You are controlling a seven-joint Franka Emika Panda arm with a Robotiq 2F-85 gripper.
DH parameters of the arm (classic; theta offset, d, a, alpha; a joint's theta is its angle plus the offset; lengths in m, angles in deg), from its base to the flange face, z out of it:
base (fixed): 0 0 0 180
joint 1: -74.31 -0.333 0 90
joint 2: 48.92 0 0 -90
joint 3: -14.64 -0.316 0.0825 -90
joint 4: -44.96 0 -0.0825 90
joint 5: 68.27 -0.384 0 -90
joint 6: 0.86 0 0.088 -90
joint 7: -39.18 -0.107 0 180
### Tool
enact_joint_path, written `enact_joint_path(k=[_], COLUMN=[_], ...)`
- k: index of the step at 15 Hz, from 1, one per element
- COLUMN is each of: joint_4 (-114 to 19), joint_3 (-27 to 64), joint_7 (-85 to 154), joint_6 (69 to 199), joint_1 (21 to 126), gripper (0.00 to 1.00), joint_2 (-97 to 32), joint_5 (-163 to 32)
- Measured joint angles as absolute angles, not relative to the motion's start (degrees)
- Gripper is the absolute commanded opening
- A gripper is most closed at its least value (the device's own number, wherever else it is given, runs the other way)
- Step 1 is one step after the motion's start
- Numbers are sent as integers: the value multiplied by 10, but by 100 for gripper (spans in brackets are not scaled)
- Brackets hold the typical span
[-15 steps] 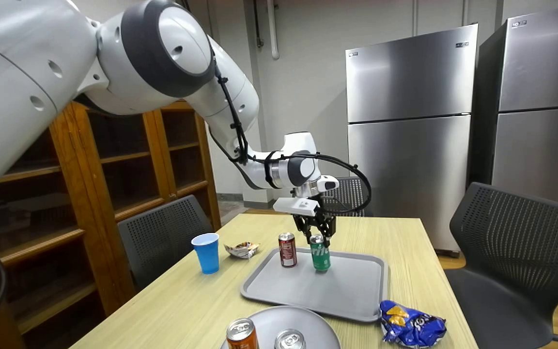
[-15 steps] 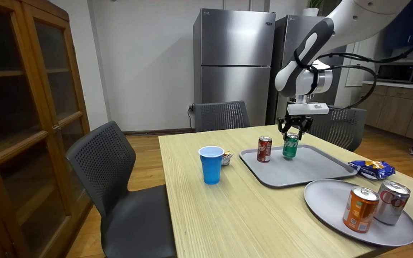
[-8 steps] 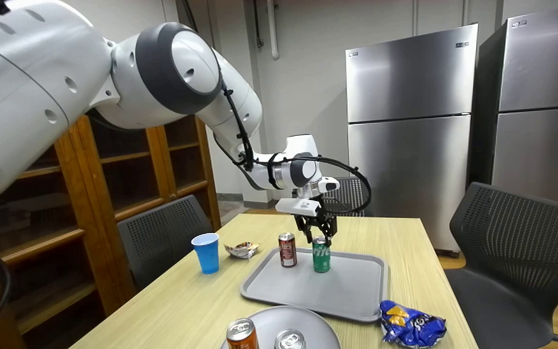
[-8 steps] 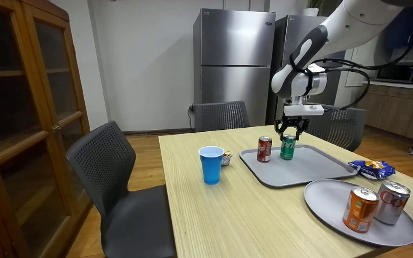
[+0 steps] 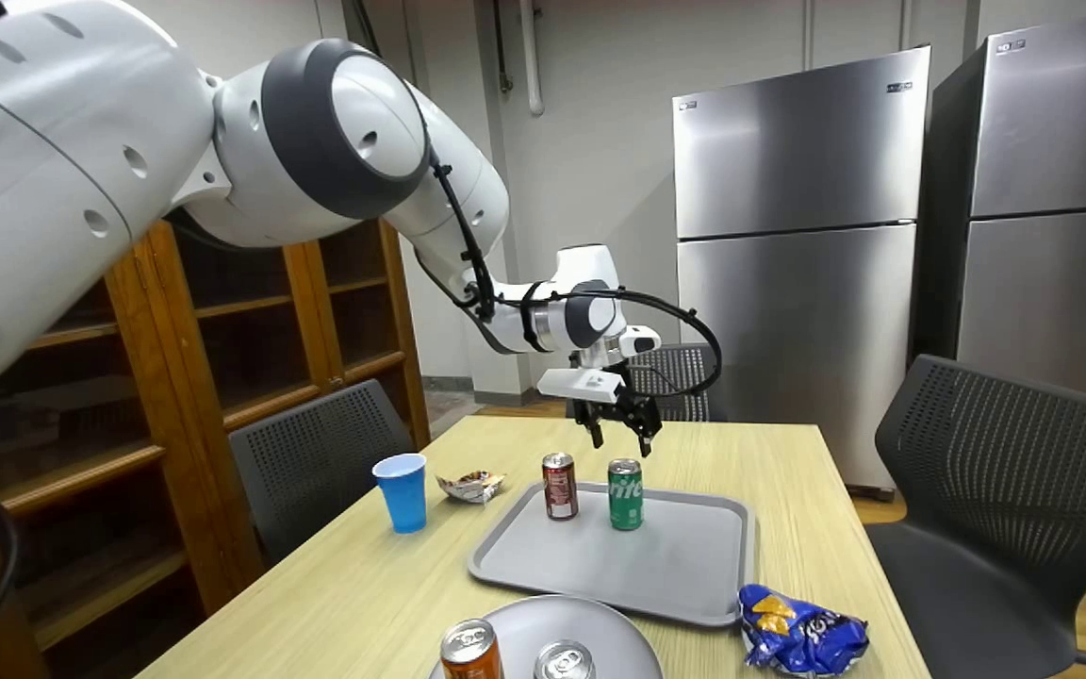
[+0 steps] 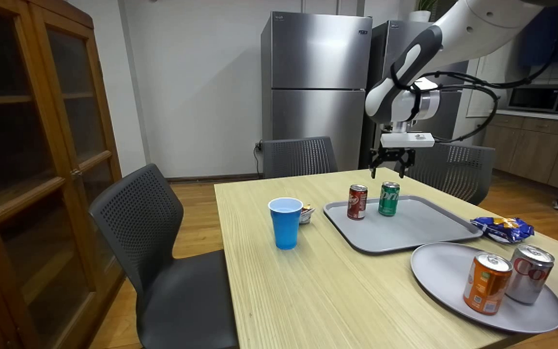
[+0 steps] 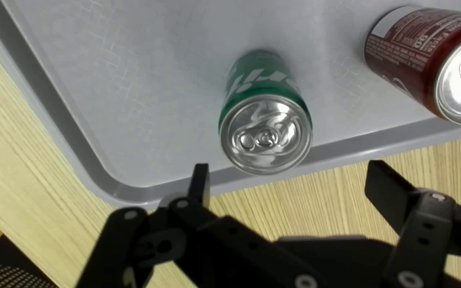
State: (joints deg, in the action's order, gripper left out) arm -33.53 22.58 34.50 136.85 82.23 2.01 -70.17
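Note:
A green can (image 5: 626, 497) stands upright on the grey rectangular tray (image 5: 600, 566). My gripper (image 5: 620, 443) is just above it, open and holding nothing, as both exterior views show. In the wrist view the can's silver top (image 7: 265, 136) lies ahead of the wide gap of my gripper (image 7: 290, 180), apart from both fingers (image 7: 200, 184). Beside the green can on the same tray is a dark red can (image 6: 357, 202), also upright. In the wrist view the red can (image 7: 418, 52) is cut off at the right edge.
A blue cup (image 6: 286, 228) and a crumpled snack wrapper (image 5: 473, 486) are on the table beside the tray. By the opposite tray corner lies a blue snack bag (image 5: 798, 630). A round grey plate (image 6: 441, 276) carries an orange can (image 6: 487, 283) and a silver can (image 6: 530, 274). Chairs surround the table.
A second ago the fingers were around the green can's top and the can leaned slightly. It now stands upright on the tray, while my gripper has opened wider and risen off it.

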Motion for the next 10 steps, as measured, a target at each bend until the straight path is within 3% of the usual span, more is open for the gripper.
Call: enact_joint_path(k=[10], joint_4=[-407], joint_3=[220], joint_7=[395], joint_6=[1397], joint_1=[825], gripper=[100], joint_2=[-42], joint_5=[-701])
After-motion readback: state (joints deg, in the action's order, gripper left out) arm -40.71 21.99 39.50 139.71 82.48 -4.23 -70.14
